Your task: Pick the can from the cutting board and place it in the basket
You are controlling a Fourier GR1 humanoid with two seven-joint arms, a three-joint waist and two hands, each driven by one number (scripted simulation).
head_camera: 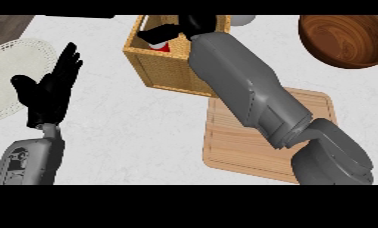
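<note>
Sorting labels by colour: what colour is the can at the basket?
The can is red, whitish on top; head view.

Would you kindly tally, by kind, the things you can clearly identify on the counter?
Woven tan square basket: 1
Red-and-white can: 1
Light wooden rectangular cutting board: 1
Dark brown wooden bowl: 1
Pale round placemat: 1
Total: 5
</note>
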